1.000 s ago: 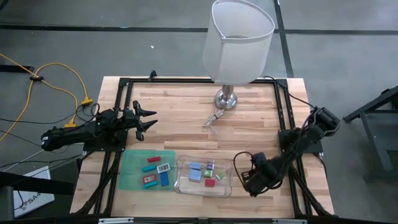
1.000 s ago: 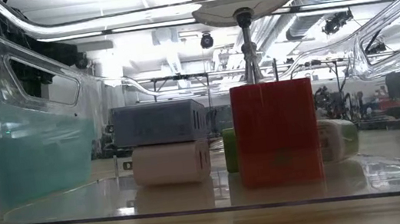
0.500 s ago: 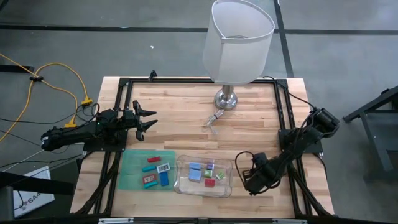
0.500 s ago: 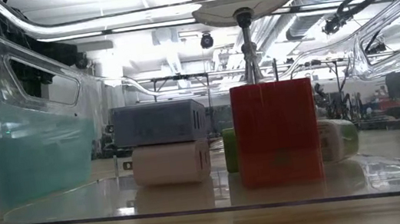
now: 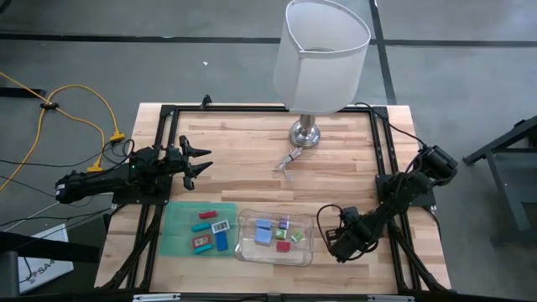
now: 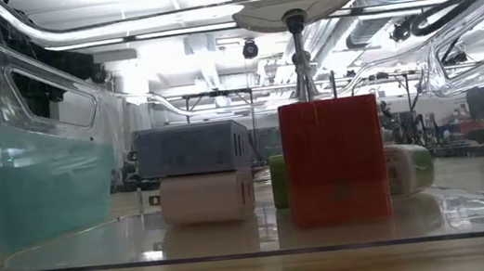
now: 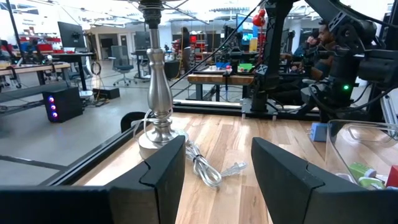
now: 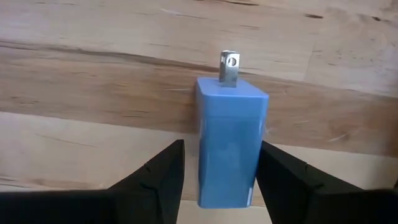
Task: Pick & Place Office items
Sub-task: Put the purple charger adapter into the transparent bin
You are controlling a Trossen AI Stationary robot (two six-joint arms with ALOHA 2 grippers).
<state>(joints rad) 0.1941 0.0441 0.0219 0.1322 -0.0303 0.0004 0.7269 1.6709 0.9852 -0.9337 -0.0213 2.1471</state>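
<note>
My right gripper [image 5: 325,231] hangs low over the table just right of the clear tray [image 5: 243,252]. It is open. Its two fingers stand on either side of a blue plug-in charger block [image 8: 230,143] whose metal prong [image 8: 229,67] points away from the wrist. A strip of wood shows between one finger [image 8: 163,180] and the block. The other finger [image 8: 283,180] overlaps the block's edge, and I cannot tell whether it touches. The high view hides the block under the gripper. My left gripper [image 5: 200,164] waits open at the table's left edge.
The tray holds several small pieces, among them a red block [image 6: 334,161] and a white charger [image 6: 205,198]. More pieces lie on the green mat [image 5: 172,235] to its left. The lamp's base [image 5: 304,134] and its plug cord [image 5: 287,161] sit at the far middle.
My right arm has shifted a little, its wrist moving down toward the table. In the low view its upper part has come lower into the picture. The gripper stays beside the tray.
</note>
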